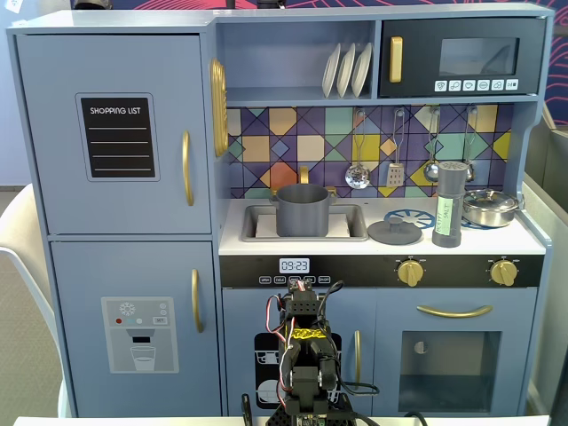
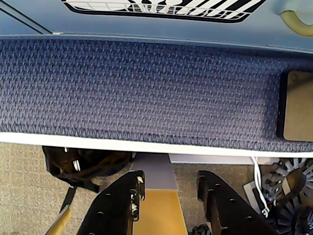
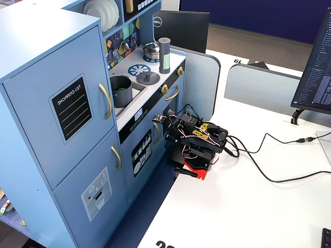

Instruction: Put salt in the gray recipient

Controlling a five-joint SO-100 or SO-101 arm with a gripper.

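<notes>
Standing on the toy kitchen bench (image 1: 532, 241), the salt (image 1: 450, 204) is upright at 3 o'clock from the gray recipient (image 1: 303, 210), which sits in the sink (image 1: 257, 224). Low before the kitchen, the pincer (image 2: 168, 188) is slightly open and holds nothing.

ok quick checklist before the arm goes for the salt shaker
1. Pincer empty and open: ok.
2. Salt shaker upright on the counter, nothing leaning on it: ok.
3. Gray pot in the sink, top uncovered: ok.
4. Flat lid lies apart from the pot: ok.
5. Arm folded low on the table, far below the counter: not ok for reaching yet.
6. Whether the shaker cap is open: cannot tell.
</notes>
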